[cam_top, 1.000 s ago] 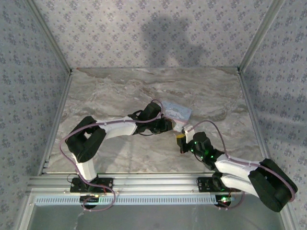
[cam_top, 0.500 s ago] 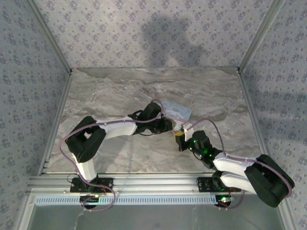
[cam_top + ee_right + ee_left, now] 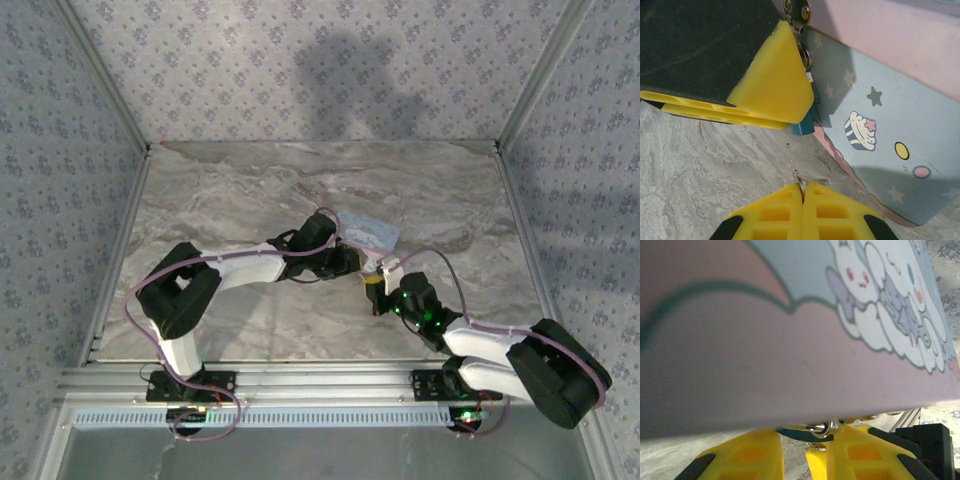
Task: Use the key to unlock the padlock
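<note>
Right gripper (image 3: pixel 802 194), pinched shut on the key (image 3: pixel 797 175), aims it up-frame at the padlock (image 3: pixel 802 128) just above; left gripper (image 3: pixel 804 441) clamps the padlock.

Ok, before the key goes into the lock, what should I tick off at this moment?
1. Key gripped: ok. A thin sliver stands up from the shut fingertips of the right gripper.
2. Padlock held: ok. Its blue body pokes out under a yellow finger of the left gripper.
3. Key tip at the padlock: not ok. In the right wrist view there is a gap between them, with the key lower.
4. Keyhole facing the key: cannot tell. No keyhole shows.
5. Room beside the box: cannot tell. The padlock sits close against its side.
</note>
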Available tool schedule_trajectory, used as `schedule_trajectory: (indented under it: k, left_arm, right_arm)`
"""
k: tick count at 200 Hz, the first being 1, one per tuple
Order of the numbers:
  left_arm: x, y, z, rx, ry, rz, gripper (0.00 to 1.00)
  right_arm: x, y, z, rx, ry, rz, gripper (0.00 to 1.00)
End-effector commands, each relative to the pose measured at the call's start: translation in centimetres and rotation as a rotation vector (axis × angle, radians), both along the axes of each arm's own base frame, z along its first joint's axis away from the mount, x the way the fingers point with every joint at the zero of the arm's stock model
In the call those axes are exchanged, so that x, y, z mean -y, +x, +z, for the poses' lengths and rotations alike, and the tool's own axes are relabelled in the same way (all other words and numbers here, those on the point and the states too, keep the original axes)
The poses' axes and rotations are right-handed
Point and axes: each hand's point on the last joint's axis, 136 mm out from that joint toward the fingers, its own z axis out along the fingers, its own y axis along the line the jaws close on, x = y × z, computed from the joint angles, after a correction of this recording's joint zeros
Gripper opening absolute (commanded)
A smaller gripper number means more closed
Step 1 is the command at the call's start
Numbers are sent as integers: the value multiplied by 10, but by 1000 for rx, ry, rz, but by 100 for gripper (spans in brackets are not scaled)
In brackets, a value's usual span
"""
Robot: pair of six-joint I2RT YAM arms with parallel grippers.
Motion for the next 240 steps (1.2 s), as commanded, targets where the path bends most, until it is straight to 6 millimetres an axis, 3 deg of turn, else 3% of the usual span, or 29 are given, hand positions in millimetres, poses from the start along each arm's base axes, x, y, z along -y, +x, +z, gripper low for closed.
schedule_trajectory:
  k: [1, 93, 186, 240]
  left_arm:
    - [15, 4, 22, 37, -71, -19, 23]
    - [15, 4, 22, 35, -74, -22, 23]
    - [15, 4, 21, 34, -73, -19, 23]
    - [15, 4, 23, 35, -75, -19, 23]
  right_arm:
    - [-2, 11, 13, 44, 7, -18, 0]
    - [-2, 18, 22, 66, 34, -37, 0]
    - [2, 15, 2, 19, -20, -28, 0]
    - [1, 18, 9, 41, 1, -31, 0]
